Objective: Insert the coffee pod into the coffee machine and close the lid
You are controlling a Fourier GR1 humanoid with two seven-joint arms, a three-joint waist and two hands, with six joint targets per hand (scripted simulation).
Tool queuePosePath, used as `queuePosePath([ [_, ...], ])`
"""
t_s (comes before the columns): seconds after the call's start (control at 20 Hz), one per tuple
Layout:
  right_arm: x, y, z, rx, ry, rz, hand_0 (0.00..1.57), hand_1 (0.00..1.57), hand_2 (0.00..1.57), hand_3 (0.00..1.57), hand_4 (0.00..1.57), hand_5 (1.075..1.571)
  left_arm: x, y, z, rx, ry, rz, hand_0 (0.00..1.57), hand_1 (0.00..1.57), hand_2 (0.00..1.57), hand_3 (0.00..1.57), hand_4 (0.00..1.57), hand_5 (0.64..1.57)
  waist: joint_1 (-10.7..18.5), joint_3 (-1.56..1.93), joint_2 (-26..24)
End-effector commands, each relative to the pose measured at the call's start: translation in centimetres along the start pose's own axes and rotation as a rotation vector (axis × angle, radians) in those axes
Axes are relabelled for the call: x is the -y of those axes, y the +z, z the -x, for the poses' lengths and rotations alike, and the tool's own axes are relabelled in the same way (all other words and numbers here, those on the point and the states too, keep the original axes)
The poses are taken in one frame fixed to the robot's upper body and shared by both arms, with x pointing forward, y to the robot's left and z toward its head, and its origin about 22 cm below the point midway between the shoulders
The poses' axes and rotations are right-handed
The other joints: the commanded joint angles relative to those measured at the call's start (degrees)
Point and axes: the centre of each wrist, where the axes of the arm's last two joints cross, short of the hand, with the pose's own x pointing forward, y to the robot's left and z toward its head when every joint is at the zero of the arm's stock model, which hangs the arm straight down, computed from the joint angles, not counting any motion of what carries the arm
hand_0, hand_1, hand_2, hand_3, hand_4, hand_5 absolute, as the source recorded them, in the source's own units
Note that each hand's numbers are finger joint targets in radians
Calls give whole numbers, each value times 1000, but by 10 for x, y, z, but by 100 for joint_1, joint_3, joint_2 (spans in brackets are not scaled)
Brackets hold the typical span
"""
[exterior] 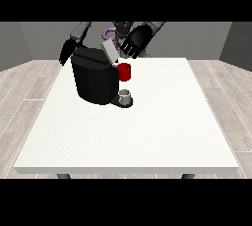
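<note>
A black coffee machine stands on the table's far left part. Its grey lid is tilted up, standing open over a red cylindrical holder at the machine's front. I cannot make out a coffee pod anywhere. The hand at the view's right hovers just right of the lid's upper end, fingers spread and pointing down at it, holding nothing. The hand at the view's left hangs behind the machine's left corner, its fingers straight and holding nothing.
A small grey cup sits on the machine's dark base plate under the red holder. The white table reaches towards the camera and to the right.
</note>
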Motion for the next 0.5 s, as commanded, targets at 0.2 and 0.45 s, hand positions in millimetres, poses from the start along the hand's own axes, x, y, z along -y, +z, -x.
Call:
queuePosePath([
  [0.2, 16, -8, -7, 13, -2, 43, 0, 0, 0, 0, 118, 1571, 0, -4, -6, 6, -16, 8, 1188, 1188, 1258, 1219, 461, 1571, 10, 0, 253],
  [0.45, 15, -15, -6, 22, -17, 64, 0, 0, 0, 0, 0, 1571, 0, -11, -25, 36, -18, 34, 1260, 1260, 1292, 1229, 433, 1571, 130, 2, 360],
])
